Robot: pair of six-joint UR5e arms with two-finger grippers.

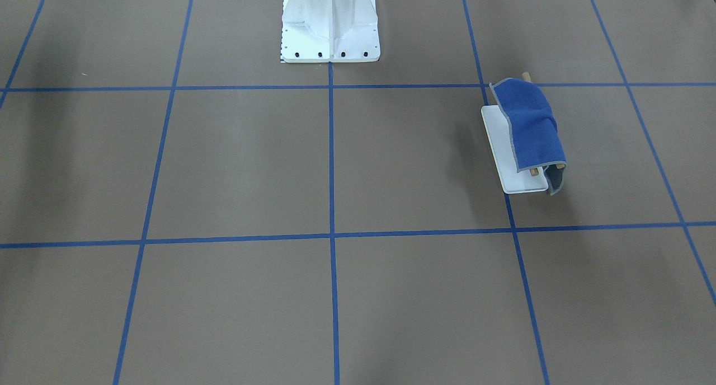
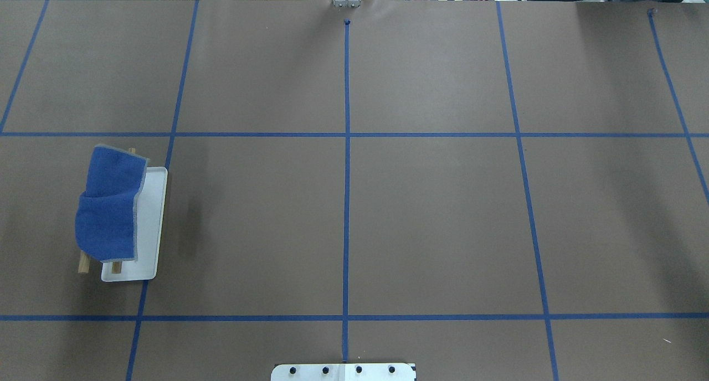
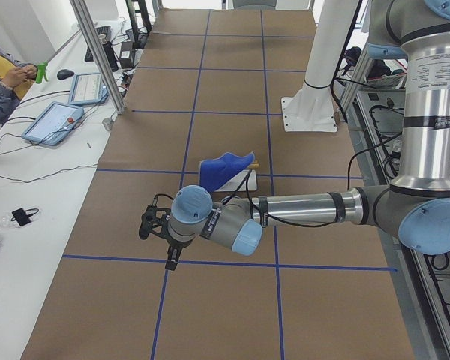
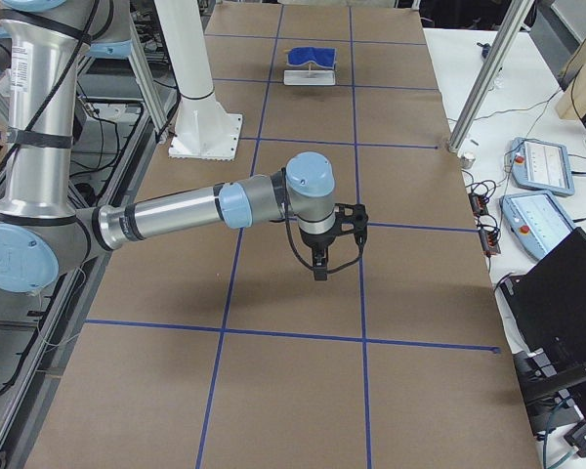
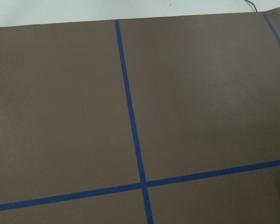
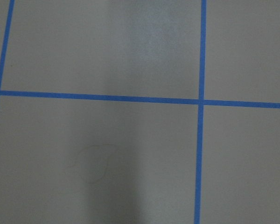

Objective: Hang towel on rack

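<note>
The blue towel (image 1: 531, 125) lies draped over the two wooden rods (image 1: 524, 76) of the rack, blue side up, with a grey corner hanging at one end. The rack's white tray base (image 1: 500, 150) stands on the brown table. In the overhead view the towel (image 2: 108, 204) and the rack base (image 2: 150, 220) sit at the left. My left gripper (image 3: 159, 240) hangs above the table, apart from the rack, nearer the camera in the exterior left view. My right gripper (image 4: 337, 249) hangs far from the rack (image 4: 311, 70). I cannot tell whether either is open or shut. Both wrist views show mostly paper and tape.
A large white bolted pedestal (image 1: 330, 24) stands at the robot's side of the table. Blue tape lines (image 2: 347, 148) form a grid on the brown paper. A side table with tablets (image 3: 56, 120) and a metal post (image 3: 97, 52) lies beyond the far edge.
</note>
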